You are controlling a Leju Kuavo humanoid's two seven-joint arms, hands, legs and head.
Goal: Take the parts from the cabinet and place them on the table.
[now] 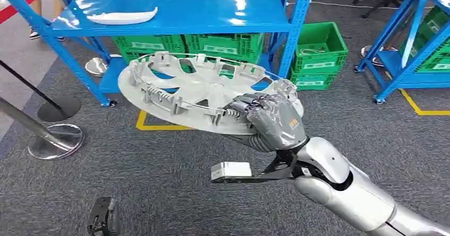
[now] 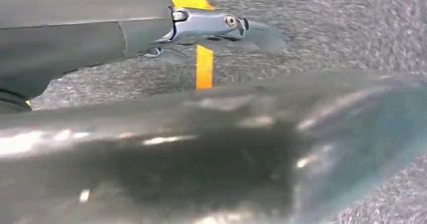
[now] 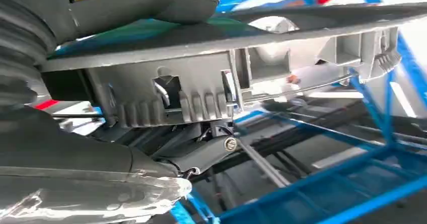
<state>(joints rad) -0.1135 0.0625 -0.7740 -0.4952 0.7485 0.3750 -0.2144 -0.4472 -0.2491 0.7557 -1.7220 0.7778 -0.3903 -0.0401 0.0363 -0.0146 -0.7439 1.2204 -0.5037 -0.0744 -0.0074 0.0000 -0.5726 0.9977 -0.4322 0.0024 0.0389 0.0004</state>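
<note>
**Head view: right hand holds the wheel cover in front of the rack**

Head view shows the right hand (image 1: 273,122) gripping the near rim of a grey wheel cover (image 1: 196,90), inner side up, with its clips and wire ring showing. The fingers (image 1: 249,107) curl over the rim onto the inner face. The cover is held in the air, tilted slightly, above grey carpet (image 1: 159,183) and in front of a blue rack (image 1: 175,16). It hides part of the rack's lower level and the yellow floor tape (image 1: 146,124) below.

A white curved part (image 1: 123,17) lies on the rack's top shelf, towards its left end. Green crates (image 1: 223,44) sit under that shelf, and another green crate (image 1: 317,53) stands on the floor just right of the rack. A second blue rack (image 1: 408,55) stands at the right edge. Two chrome stanchion bases (image 1: 55,140) stand on the carpet at the left.

The right wrist view looks along the cover's rim (image 3: 201,93), with the ribbed clips close up, the hand (image 3: 75,148) clamped around it and blue rack beams behind.

The left hand (image 1: 103,217) hangs low at the bottom edge of the head view. In the left wrist view its fingers (image 2: 211,25) lie over carpet and a yellow tape strip (image 2: 204,63), holding nothing; whether they are spread or curled I cannot tell.
</note>
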